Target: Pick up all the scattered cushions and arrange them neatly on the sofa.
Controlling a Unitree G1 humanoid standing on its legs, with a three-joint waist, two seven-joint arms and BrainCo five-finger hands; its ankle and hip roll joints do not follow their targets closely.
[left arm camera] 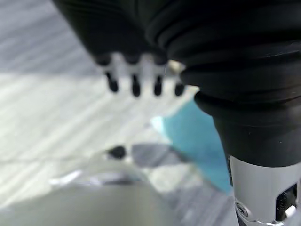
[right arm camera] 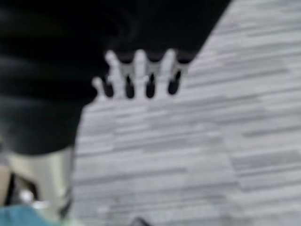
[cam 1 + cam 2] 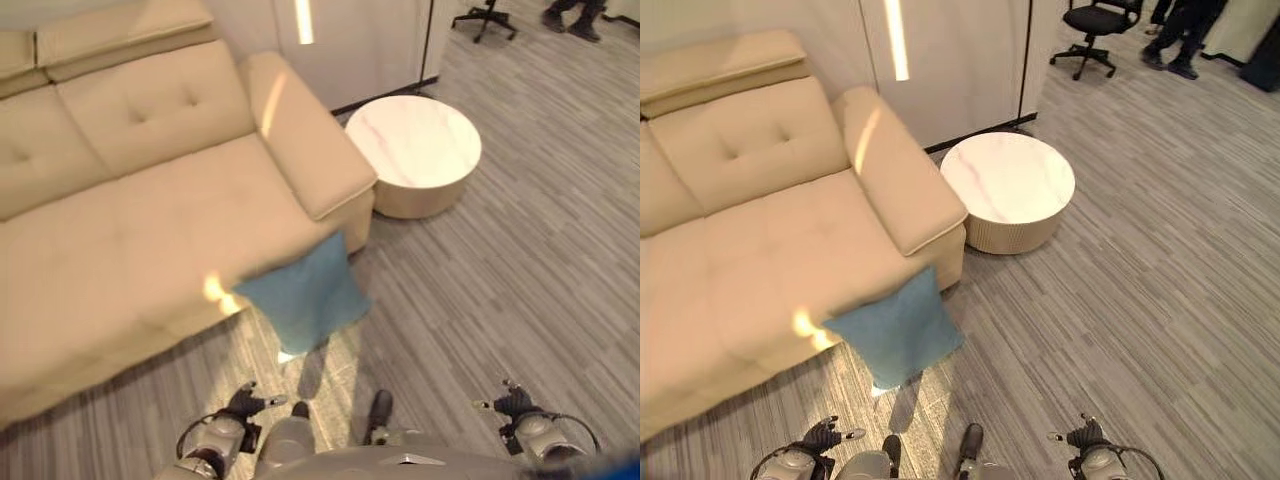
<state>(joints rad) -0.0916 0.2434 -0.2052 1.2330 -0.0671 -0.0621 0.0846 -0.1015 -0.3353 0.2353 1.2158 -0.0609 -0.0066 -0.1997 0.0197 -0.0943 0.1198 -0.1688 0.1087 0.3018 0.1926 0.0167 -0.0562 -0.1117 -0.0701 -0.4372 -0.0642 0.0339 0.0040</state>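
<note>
Both hands hang low at the bottom of the head views: the left hand (image 3: 243, 405) and the right hand (image 3: 512, 402), each apart from the cushion and holding nothing. In each wrist view the fingers (image 1: 135, 84) extend straight in a row, relaxed and unclenched; the right hand's fingers (image 2: 149, 84) show the same posture over bare floor.

1. Task object. One blue cushion (image 3: 302, 292) stands on the floor (image 3: 520, 270), tilted, with its upper edge leaning against the front face of the sofa (image 3: 150, 220), below the armrest (image 3: 305, 135). Judgement: it rests there because the sofa front props it; it is not yet on the seat, so the pick-up step has not begun.

2. Destination. The sofa seat beside the armrest is bare, which makes it a reasonable place to set the cushion upright against the backrest.

3. Surroundings. A round white table (image 3: 414, 152) stands just beside the sofa's armrest end, well apart from the cushion. Farther off, an office chair (image 3: 1095, 30) and a person's legs (image 3: 1185, 35) appear at the far edge of the floor.

4. View differences.
- Head views give the full layout: cushion, sofa, table and both hands.
- Left wrist view shows the cushion (image 1: 200, 141) past the fingers, confirming that it lies ahead of the left hand and out of contact.
- Right wrist view shows grey floor past the fingers and a sliver of blue at its corner.

Judgement: the left hand is the nearer one for the first reach.
</note>
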